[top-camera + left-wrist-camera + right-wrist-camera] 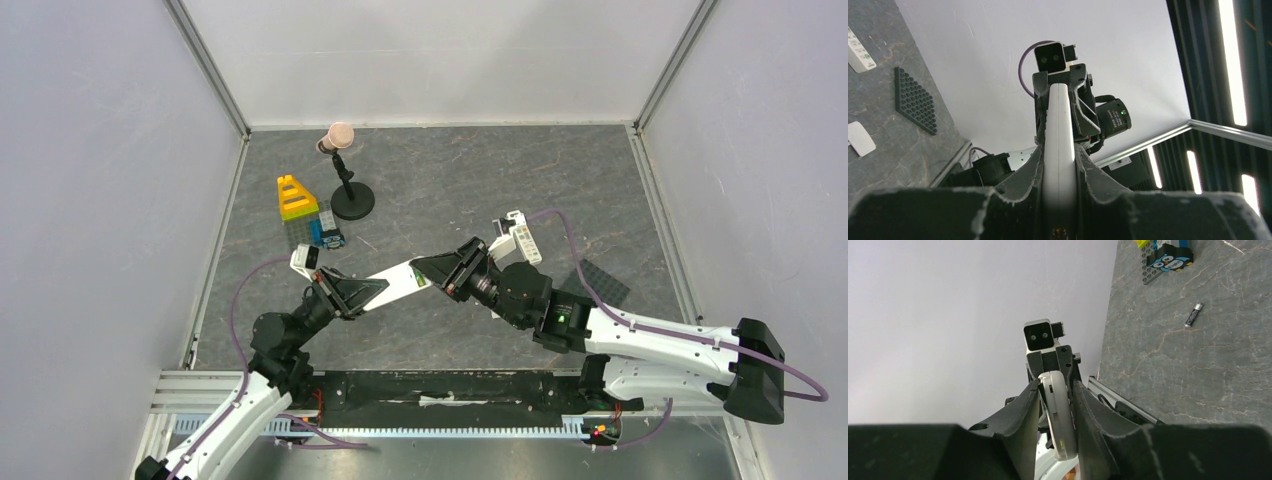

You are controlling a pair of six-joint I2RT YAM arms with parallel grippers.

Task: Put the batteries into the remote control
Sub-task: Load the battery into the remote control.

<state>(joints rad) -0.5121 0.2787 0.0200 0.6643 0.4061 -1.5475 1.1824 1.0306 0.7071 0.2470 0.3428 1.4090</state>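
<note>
The remote control hangs above the table, stretched between both grippers. My left gripper is shut on its near end; in the left wrist view its white edge runs up between the fingers. My right gripper has its jaws closed round the far end, where the remote's rounded end sits slightly tilted between them. One small dark battery with a silver cap lies on the grey table, apart from both grippers. No other batteries are in view.
A longer white remote lies just behind the right gripper. A dark studded plate is at the right. A small white flat piece lies on the table. Toy bricks and a black stand are at the back left.
</note>
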